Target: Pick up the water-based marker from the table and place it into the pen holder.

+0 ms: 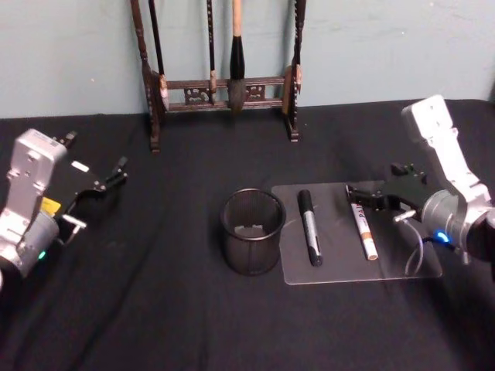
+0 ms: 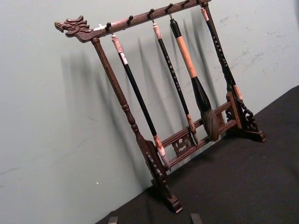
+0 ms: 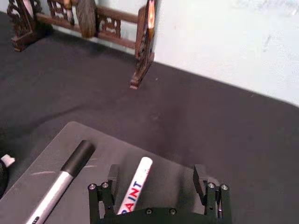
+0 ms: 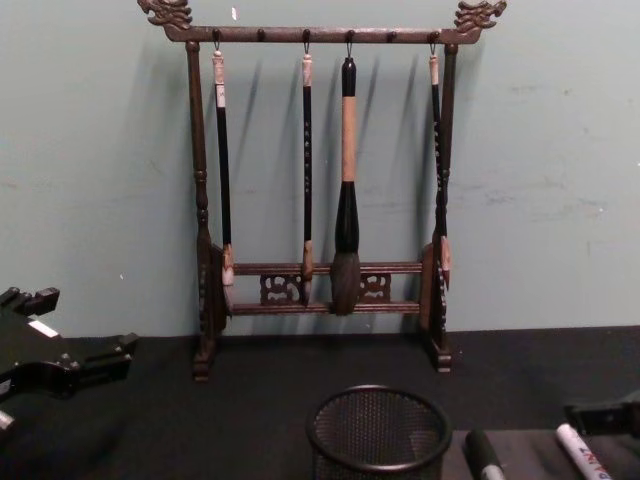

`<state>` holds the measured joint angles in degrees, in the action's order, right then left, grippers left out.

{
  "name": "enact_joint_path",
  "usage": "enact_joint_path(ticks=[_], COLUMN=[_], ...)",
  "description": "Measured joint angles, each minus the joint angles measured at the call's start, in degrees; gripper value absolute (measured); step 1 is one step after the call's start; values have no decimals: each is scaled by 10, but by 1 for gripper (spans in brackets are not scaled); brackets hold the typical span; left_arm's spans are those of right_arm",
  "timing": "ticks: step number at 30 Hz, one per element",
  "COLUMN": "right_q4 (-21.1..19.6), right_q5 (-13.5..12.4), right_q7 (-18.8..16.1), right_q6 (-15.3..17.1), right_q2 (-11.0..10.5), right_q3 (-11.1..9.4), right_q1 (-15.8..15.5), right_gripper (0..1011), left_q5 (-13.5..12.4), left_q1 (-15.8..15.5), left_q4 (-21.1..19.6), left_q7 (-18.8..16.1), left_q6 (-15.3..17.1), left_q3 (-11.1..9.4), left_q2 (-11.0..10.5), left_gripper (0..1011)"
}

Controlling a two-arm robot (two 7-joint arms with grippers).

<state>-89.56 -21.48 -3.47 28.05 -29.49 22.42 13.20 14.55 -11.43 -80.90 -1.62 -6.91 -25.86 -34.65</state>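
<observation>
The water-based marker, white with PAINT printed on its barrel, lies on a clear mat right of the pen holder, a round black wire-mesh cup. My right gripper hovers open over the marker's far end. In the right wrist view the marker sits between the spread fingers, nearer one of them, and they are not touching it. The chest view shows the pen holder with the marker to its right. My left gripper rests open at the far left, empty.
A black-and-silver marker lies on the mat between the holder and the white marker. A dark wooden brush rack with hanging brushes stands at the back against the wall. The table has a black cloth over it.
</observation>
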Motion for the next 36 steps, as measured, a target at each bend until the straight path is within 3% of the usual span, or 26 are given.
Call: enact_joint_path(ticks=[12, 36], right_q4=[22, 45], right_q5=[9, 39], right_q7=[7, -13], right_q6=[42, 58], right_q2=[33, 60], right_q3=[-1, -5], right_q1=[8, 12], right_gripper=[1002, 1000], left_q5=[0, 0], left_q1=[0, 0], left_q4=[0, 0], left_q7=[0, 0], left_q6=[0, 0], left_q3=[0, 0], left_q2=[0, 0], left_gripper=[1001, 1001])
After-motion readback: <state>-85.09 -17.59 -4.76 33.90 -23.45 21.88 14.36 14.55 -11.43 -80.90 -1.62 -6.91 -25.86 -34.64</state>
